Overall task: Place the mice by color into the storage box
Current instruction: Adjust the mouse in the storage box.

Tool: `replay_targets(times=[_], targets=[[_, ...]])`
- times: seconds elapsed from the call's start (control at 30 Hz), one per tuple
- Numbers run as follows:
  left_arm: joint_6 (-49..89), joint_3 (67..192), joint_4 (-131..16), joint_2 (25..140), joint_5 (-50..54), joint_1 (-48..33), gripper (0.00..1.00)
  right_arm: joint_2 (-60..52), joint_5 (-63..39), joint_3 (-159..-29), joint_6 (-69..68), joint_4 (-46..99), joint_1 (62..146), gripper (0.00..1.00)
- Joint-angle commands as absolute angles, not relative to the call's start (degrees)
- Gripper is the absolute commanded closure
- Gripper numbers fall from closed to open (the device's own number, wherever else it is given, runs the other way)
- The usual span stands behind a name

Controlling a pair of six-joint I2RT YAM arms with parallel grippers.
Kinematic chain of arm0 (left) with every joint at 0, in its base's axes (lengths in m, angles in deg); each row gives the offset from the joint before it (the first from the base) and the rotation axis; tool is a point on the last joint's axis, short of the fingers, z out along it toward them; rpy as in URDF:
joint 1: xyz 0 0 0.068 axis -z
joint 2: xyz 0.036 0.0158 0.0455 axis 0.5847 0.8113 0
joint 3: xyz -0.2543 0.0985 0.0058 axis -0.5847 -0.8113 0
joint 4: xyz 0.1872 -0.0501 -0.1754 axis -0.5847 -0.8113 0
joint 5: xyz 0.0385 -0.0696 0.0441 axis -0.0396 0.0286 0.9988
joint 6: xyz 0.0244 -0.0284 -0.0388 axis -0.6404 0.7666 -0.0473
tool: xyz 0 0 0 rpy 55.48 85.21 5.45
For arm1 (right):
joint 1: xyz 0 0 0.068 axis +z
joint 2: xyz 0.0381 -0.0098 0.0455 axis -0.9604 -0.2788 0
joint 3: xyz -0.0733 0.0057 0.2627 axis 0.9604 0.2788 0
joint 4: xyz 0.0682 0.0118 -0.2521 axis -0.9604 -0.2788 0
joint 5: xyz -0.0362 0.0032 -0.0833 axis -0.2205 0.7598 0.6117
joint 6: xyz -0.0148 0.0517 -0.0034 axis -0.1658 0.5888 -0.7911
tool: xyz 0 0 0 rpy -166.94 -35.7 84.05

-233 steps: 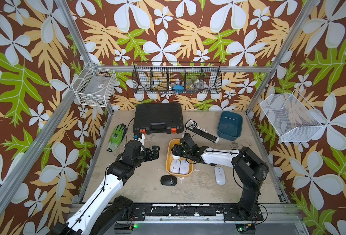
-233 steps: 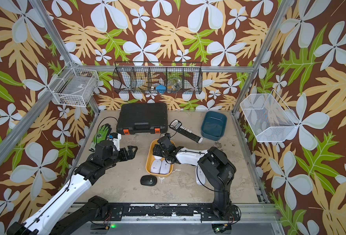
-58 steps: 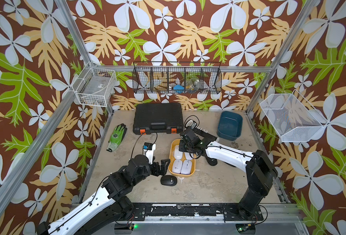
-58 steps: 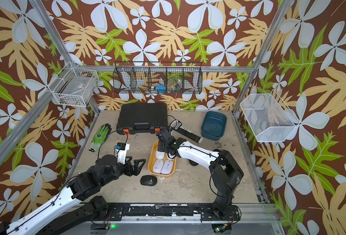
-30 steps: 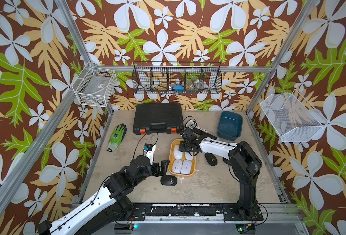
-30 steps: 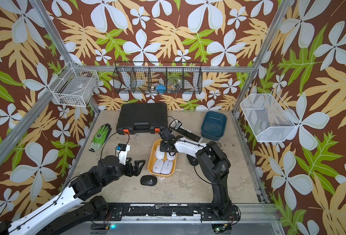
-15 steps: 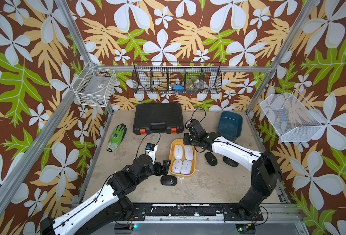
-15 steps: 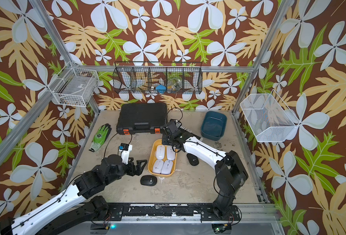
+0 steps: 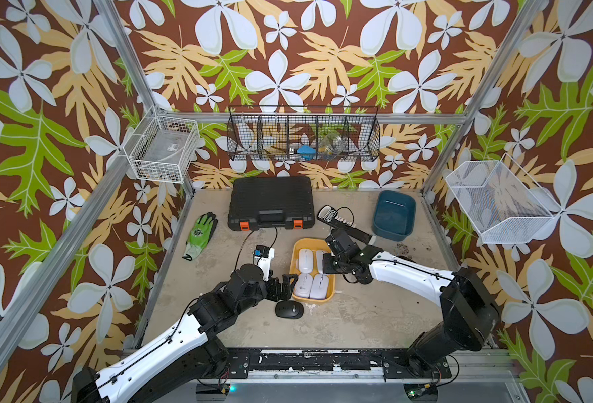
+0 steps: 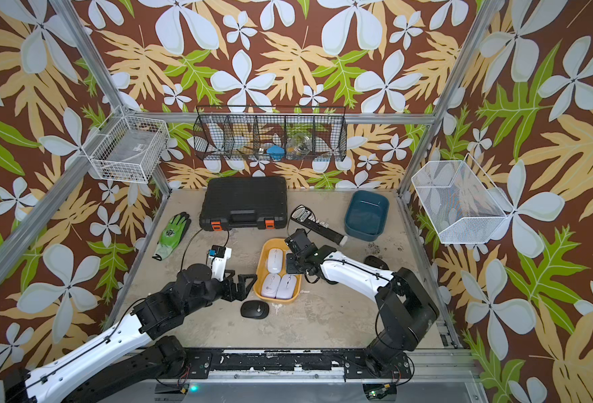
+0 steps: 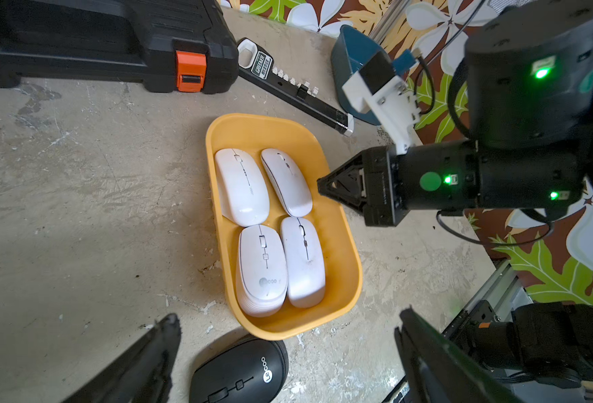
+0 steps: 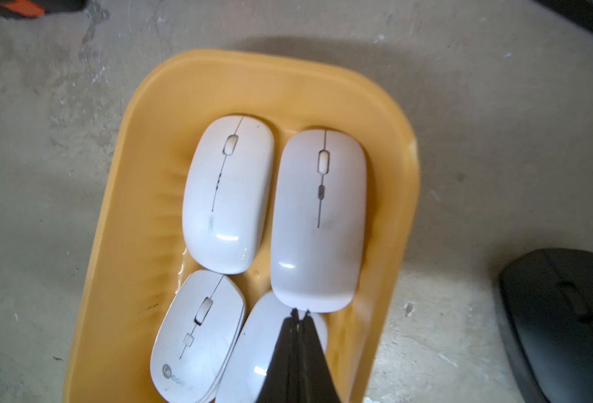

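4 white mice [image 11: 241, 186] lie 2 by 2 in the yellow storage box [image 9: 292, 265] at mid-bench. The right tool [image 12: 298, 314], jaws together and empty, hangs over them. The left tool [image 9: 286, 286], jaws wide apart and empty, hovers just beside the box, toward the bench's left edge. A black mouse [image 9: 289, 309] lies near it, between the box and the bench's front edge.

A robot lab test cell: aluminium frame [image 9: 413, 118], floral-print wall panels [image 9: 288, 52], hung wire baskets [image 9: 304, 134], two arms [image 9: 410, 279] bolted to a rail [image 9: 305, 363]
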State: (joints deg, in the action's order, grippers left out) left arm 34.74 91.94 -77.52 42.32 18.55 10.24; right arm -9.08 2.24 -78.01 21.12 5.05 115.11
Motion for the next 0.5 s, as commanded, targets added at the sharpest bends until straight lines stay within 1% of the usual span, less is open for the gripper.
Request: replay_targets(times=[0.0, 0.17, 0.47], targets=[[35.23, 91.75, -76.53, 42.13, 18.74, 10.12, 0.0, -11.31, 4.37, -79.46, 20.93, 3.16, 115.65, 0.99], [35.22, 91.21, -77.3, 41.06, 19.25, 10.19, 0.0, -14.69, 5.78, -81.19, 21.63, 2.08, 116.08, 0.99], [34.55, 91.13, -79.09, 40.19, 20.47, 10.14, 0.0, -20.64, 4.9, -84.86, 21.91, 3.41, 117.07, 1.0]])
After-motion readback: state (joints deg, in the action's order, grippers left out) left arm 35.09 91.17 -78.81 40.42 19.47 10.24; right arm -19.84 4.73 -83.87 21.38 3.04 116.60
